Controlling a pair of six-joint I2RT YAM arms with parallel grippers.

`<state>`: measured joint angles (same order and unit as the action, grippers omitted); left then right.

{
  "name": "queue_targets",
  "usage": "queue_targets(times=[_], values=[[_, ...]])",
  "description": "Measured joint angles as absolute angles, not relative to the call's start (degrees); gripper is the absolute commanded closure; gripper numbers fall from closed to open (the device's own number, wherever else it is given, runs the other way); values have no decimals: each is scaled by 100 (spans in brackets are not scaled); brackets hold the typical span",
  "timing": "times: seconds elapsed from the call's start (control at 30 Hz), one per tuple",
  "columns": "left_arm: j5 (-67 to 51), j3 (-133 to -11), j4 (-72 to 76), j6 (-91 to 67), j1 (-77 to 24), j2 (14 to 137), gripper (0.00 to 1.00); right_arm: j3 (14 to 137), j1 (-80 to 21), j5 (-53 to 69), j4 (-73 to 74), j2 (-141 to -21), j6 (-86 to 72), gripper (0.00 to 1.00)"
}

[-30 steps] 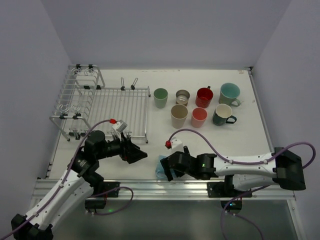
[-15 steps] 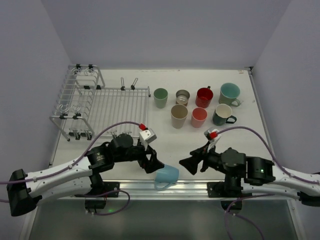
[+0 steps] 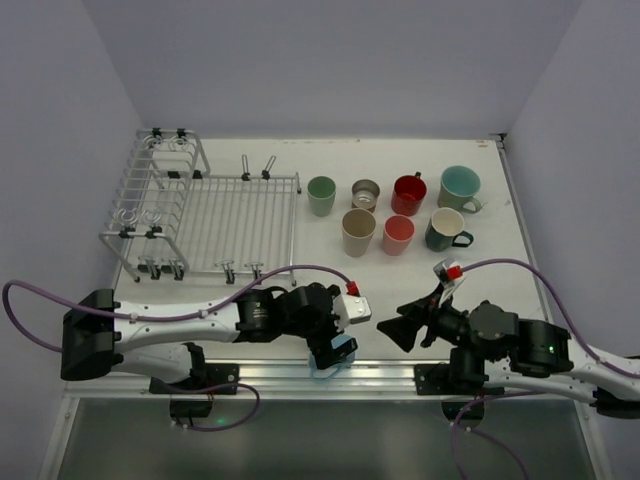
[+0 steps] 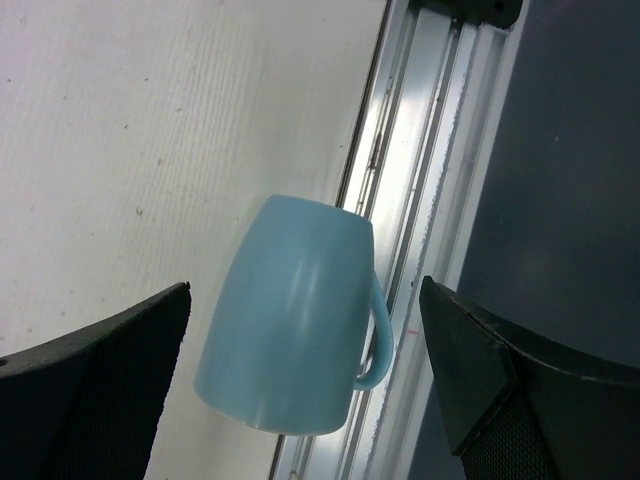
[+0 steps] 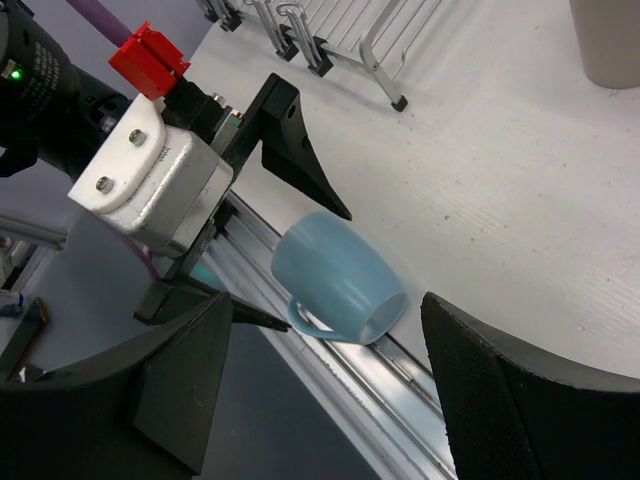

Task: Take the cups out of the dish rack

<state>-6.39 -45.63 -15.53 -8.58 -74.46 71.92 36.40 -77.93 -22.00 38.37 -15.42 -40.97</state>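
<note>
A light blue mug [image 4: 290,315] lies on its side at the table's near edge, its handle over the metal rail. It also shows in the right wrist view [image 5: 335,275] and, partly hidden, in the top view [image 3: 343,352]. My left gripper [image 4: 305,385] is open, one finger on each side of the mug, apart from it. My right gripper [image 3: 392,331] is open and empty to the right of the mug. The wire dish rack [image 3: 240,215] at the back left holds no cups. The other cups stand in a group on the table at the back right.
In the group stand a pale green cup [image 3: 321,195], a metallic cup [image 3: 366,193], a red mug [image 3: 408,194], a teal mug [image 3: 460,187], a beige cup [image 3: 358,232], a pink cup [image 3: 397,235] and a dark mug [image 3: 447,229]. The metal rail [image 3: 270,374] runs along the near edge.
My right gripper rose from the blue mug at the near edge and drew back to the right. My left gripper swung right and now straddles the mug.
</note>
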Motion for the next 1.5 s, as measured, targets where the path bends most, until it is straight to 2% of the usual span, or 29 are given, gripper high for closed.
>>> queue_targets(times=[0.23,0.43,0.87,0.93,1.03,1.07,1.13,1.17,1.27,1.33,1.5], values=[[-617,-4578,-1809,-628,-7446,7286,0,3623,-7782,-2121,3911,-1334,-4143,20],[-600,-4678,-2032,-482,-7446,8088,0,3559,-7778,-1992,3903,-1251,-4156,20],[-541,-4875,-2257,-475,-7446,8799,2,3258,-7771,-1848,3817,-1087,-4160,20],[-558,-4877,-2272,-480,-7446,8895,8,3245,-7771,-1850,3806,-1033,-4160,20],[-593,-4899,-2281,-489,-7446,8962,24,3242,-7771,-1852,3771,-921,-4163,20],[-591,-4901,-2281,-493,-7446,8962,36,3242,-7771,-1855,3763,-882,-4169,20],[-572,-4901,-2276,-493,-7446,8956,44,3229,-7771,-1859,3739,-779,-4195,20],[-556,-4897,-2274,-497,-7446,8938,54,3210,-7771,-1863,3712,-698,-4206,19],[-390,-4829,-2231,-537,-7443,8779,75,3142,-7771,-1896,3599,-423,-4248,19],[-268,-4759,-2147,-589,-7437,8560,82,3131,-7771,-1907,3505,-311,-4268,19],[156,-4558,-1551,-930,-7341,7773,87,3044,-7767,-2147,3157,-303,-4401,18]])
